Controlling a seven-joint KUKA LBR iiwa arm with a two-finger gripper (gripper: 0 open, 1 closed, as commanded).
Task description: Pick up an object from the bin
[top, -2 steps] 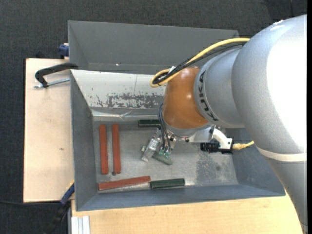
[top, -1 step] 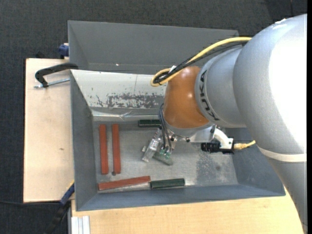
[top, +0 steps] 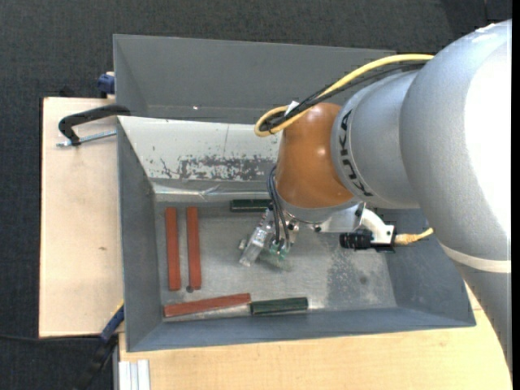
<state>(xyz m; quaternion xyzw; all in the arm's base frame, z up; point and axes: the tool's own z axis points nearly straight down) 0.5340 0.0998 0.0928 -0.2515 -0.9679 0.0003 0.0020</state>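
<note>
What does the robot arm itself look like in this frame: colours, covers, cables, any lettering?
The arm is a thick, rounded, silver-grey tube. Its wrist carries a glossy orange-brown dome cover, ringed by a grey band with dark KUKA lettering. A yellow cable loops over the cover, and a black connector with a yellow-white lead sits beneath the wrist.

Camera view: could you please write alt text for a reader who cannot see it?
A robot arm's pincer hangs low over the middle of a grey bin; red sticks and dark green sticks lie around it.
</note>
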